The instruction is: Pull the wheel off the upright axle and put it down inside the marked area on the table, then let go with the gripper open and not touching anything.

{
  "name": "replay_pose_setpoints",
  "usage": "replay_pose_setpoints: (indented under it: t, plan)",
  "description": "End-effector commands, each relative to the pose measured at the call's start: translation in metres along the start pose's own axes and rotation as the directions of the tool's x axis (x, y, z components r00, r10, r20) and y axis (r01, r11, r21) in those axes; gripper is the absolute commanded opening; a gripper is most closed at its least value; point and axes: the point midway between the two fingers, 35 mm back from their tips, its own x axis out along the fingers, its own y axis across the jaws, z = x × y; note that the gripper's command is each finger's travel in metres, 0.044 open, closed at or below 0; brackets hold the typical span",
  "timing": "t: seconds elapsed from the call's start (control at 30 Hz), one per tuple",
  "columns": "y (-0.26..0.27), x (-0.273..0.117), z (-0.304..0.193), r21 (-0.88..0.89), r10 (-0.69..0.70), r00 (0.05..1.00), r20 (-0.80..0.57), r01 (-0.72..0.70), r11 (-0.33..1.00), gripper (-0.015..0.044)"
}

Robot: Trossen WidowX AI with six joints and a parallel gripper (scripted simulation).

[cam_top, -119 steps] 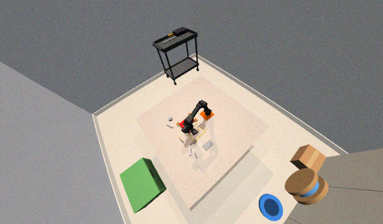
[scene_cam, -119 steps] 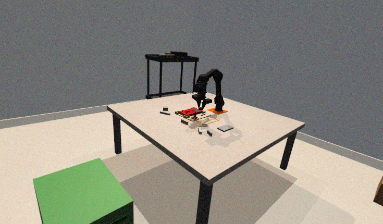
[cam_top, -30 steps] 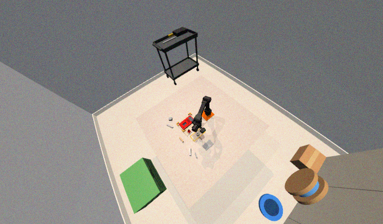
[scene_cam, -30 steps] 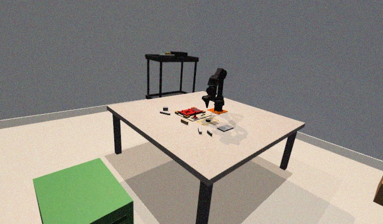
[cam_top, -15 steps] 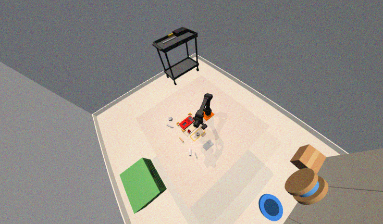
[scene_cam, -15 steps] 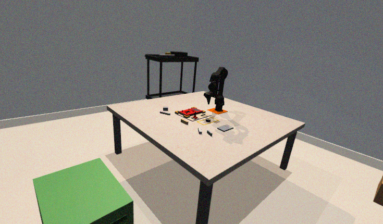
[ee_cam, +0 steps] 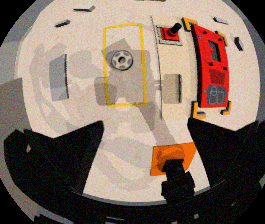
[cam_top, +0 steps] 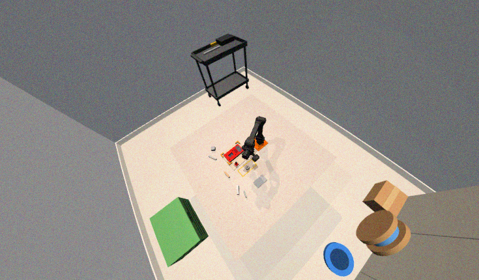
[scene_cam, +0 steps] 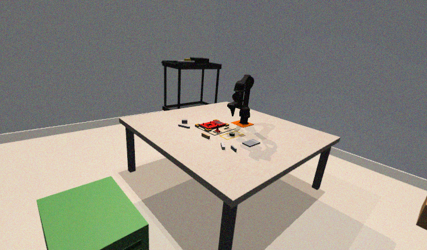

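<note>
One wheel [cam_top: 247, 166] [scene_cam: 232, 134] [ee_cam: 122, 60], grey, lying flat on the table [scene_cam: 177, 136], inside the yellow outline [cam_top: 240, 175] [scene_cam: 225, 138] [ee_cam: 144, 65] and off its axle. From my wrist view it shows a dark hole at its centre, and the yellow lines run round it without touching it.

One gripper [cam_top: 250, 156] [scene_cam: 232, 111] [ee_cam: 145, 127], mine, wide open, nothing between its fingers, raised above the table and apart from the wheel.

One axle [cam_top: 236, 163] [scene_cam: 217, 129] [ee_cam: 174, 28], dark, upright on a small red base, bare of any wheel, beside the yellow outline.

One red panel [cam_top: 228, 158] [scene_cam: 211, 124] [ee_cam: 206, 67], flat, with orange brackets at its corners, on the other side of the axle from the wheel.

One orange plate [cam_top: 264, 144] [scene_cam: 250, 124] [ee_cam: 156, 167], under the foot of my arm.

One grey slab [cam_top: 259, 181] [scene_cam: 251, 142] [ee_cam: 59, 77], flat on the table, outside the outline.

One black cart [cam_top: 218, 57] [scene_cam: 193, 65], standing beyond the table, a dark box [cam_top: 227, 39] [scene_cam: 200, 60] on its top tray.
</note>
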Motion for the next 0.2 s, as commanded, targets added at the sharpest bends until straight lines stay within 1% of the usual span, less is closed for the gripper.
replay_pose_setpoints:
  t: [0.0,0.17]
  plan:
    - [-0.0002,-0.0005,-0.001,0.003,0.001,1.0,-0.001,-0.001,1.0,0.044]
    - [-0.0002,-0.0005,-0.001,0.003,0.001,1.0,-0.001,-0.001,1.0,0.044]
